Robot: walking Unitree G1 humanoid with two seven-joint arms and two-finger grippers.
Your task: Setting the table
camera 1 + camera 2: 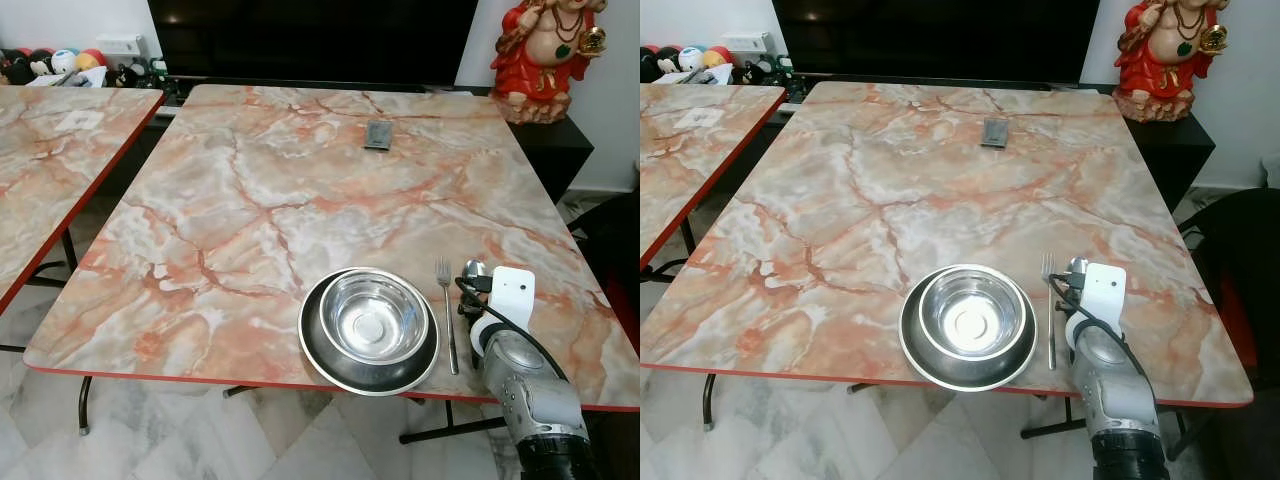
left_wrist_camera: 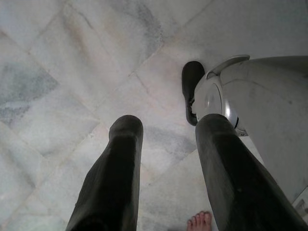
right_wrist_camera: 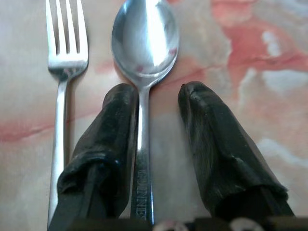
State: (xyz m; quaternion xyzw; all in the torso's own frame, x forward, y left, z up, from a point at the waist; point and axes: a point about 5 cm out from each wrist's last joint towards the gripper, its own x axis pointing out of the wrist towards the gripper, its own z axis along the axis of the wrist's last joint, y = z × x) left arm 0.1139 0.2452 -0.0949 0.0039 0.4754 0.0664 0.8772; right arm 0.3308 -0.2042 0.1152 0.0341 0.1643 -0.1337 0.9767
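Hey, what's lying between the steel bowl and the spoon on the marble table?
A fork lies between the bowl and the spoon, parallel to the spoon, as the eye views and right wrist view show. The right pincer straddles the spoon's handle.

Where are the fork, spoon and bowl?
fork (image 3: 65, 57): right wrist view, neck below the tines.
spoon (image 3: 144, 38): right wrist view, middle of its bowl.
bowl (image 1: 369, 318): left eye view, inner base.

place: home living room; cues: marble-pattern table (image 1: 250, 200) | dark TV screen (image 1: 310, 40) | red figurine (image 1: 545, 55) | toys (image 1: 60, 65)
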